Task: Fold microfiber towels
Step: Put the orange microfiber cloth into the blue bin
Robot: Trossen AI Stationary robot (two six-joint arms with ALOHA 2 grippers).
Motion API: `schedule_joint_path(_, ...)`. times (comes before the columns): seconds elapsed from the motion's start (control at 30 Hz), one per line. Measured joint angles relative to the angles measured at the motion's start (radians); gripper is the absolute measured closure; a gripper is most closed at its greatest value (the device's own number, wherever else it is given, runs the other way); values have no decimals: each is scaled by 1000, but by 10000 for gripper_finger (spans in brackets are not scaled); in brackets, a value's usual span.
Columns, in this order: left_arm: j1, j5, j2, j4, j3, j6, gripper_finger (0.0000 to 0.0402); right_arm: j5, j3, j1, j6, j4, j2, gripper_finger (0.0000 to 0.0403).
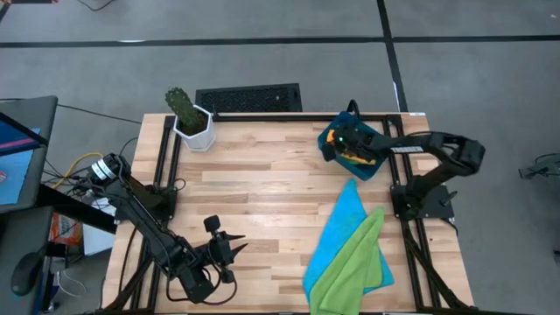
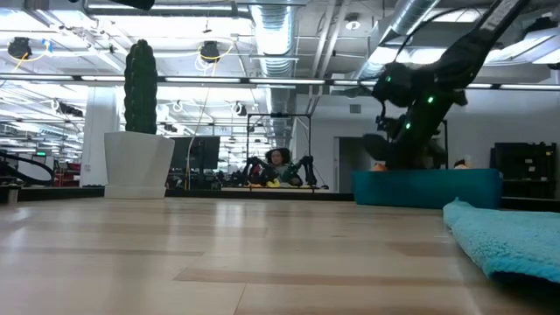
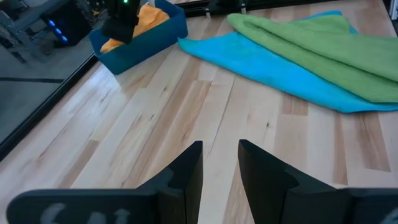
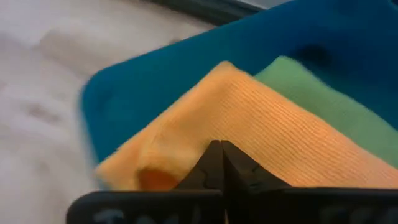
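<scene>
A dark-blue tray (image 1: 331, 140) stands at the table's far right. In it lie an orange towel (image 4: 249, 124) and a lime green towel (image 4: 323, 106). My right gripper (image 4: 221, 149) reaches down into the tray, shut, its tips on the orange towel. A bright blue towel (image 1: 341, 227) lies spread on the table's near right. Another lime green towel (image 1: 354, 262) lies across the blue one. My left gripper (image 3: 221, 155) hovers open over the near left of the table, with nothing between its fingers. My right gripper comes slanting down from the table's right side, and its shut fingertips (image 4: 211, 158) meet the top of the orange towel near the middle (image 4: 217, 134). Whether any cloth is caught between them I cannot tell. The towel lies in the tray.
A white pot with a cactus (image 1: 194, 127) stands at the far left, and a black grille (image 1: 249, 98) lies along the far edge. Bare wood (image 1: 262, 184) spreads across the middle of the table, between the two arms.
</scene>
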Motion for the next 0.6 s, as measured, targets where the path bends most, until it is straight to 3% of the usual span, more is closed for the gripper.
schedule_joint_path(0.23,0,14,0,-32,0,-48,306,-36,0,-134,48,20,35,360)
schedule_joint_path(0.6,0,-6,0,-44,0,-73,306,-22,-22,-62,-15,31,-224,388)
